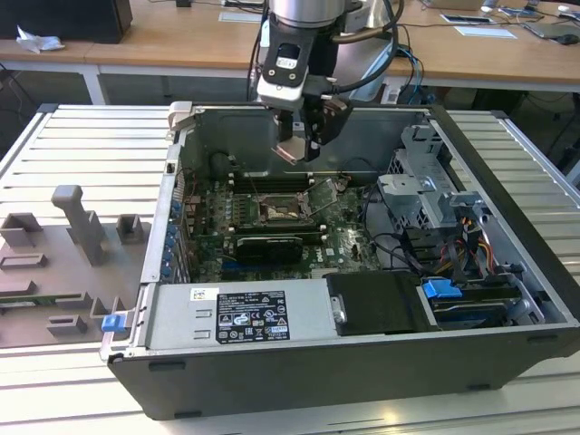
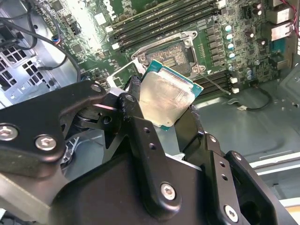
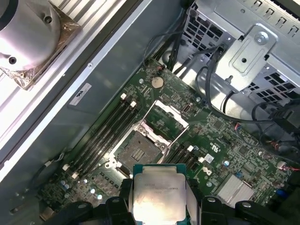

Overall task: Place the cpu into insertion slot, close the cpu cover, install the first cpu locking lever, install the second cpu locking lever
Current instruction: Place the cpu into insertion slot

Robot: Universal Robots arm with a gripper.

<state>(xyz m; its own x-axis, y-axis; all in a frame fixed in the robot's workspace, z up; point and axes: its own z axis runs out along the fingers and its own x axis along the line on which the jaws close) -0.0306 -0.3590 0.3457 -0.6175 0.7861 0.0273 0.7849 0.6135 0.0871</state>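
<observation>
**Holding the chip above the open socket**

The jaws are clenched on the chip (image 2: 166, 98), a thin flat square with a dull, smeared silver face and a narrow green border. Their black fingers (image 2: 140, 140) press on two opposite edges, so the chip sits squarely between them with its silver face bare in both wrist views.

In the exterior view the chip (image 1: 288, 149) hangs in the air inside the open computer case (image 1: 272, 381), above the green circuit board (image 1: 344, 245) and toward the case's far wall. The socket (image 3: 138, 150) lies below it, apart from it: a dark square with a brownish centre inside a bright metal rim. Its cover (image 3: 171, 112), a thin silvery frame with a cut-out middle, stands swung up on the socket's far side in the first wrist view, leaving the socket uncovered.

Long black memory slots (image 3: 105, 131) run close along one side of the socket. Black cables and a grey drive cage (image 1: 426, 181) crowd the exterior view's right. The case rests on a ribbed metal surface (image 1: 54, 136).
</observation>
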